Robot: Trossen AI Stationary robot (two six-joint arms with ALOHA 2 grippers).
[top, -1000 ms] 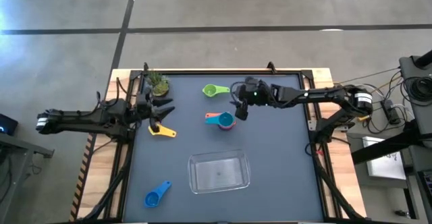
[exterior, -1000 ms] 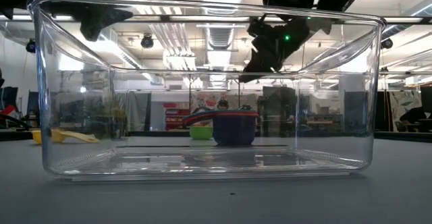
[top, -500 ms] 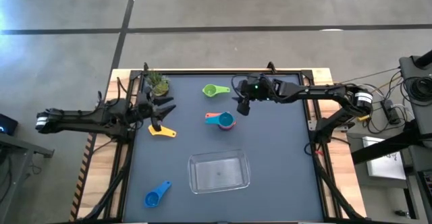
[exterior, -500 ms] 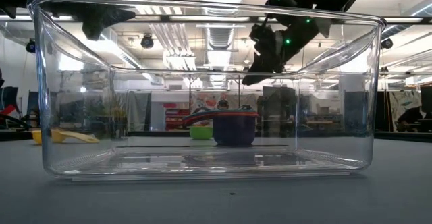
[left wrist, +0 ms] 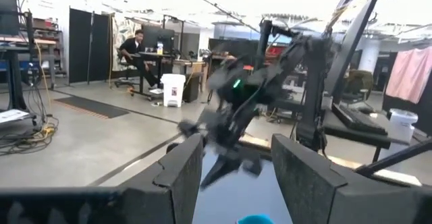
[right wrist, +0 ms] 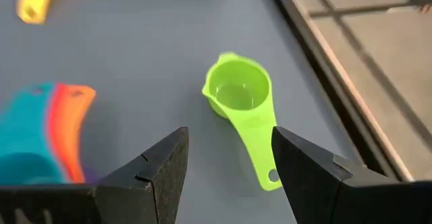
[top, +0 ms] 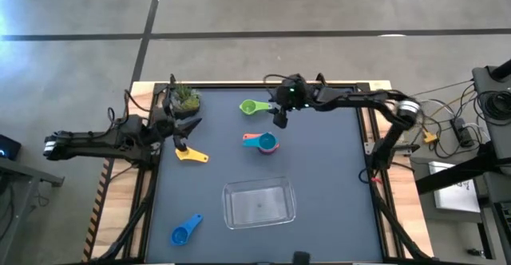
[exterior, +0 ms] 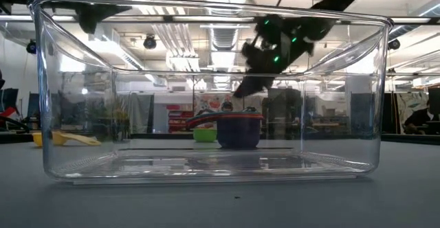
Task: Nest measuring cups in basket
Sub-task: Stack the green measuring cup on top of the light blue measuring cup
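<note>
The green cup (top: 254, 107) sits upright on the dark mat near the far edge, handle toward the right; it also shows in the right wrist view (right wrist: 239, 96). My right gripper (top: 279, 116) hovers open just right of it (right wrist: 229, 177). A nested stack of teal, orange, red and purple cups (top: 262, 142) stands mid-table. The yellow cup (top: 192, 156) lies at the left and the blue cup (top: 185, 231) at the near left. The clear basket (top: 258, 202) holds no cup. My left gripper (top: 182, 135) waits open above the yellow cup.
A small potted plant (top: 185, 99) stands at the far left corner, close to my left gripper. The raised table frame (top: 239, 84) runs just behind the green cup. Bare mat lies right of the basket and the stack.
My right gripper has swung from beside the nested stack toward the far edge and leftward, ending next to the green cup, and stayed open. My left arm has drawn back a little toward the left edge. No cup has moved.
</note>
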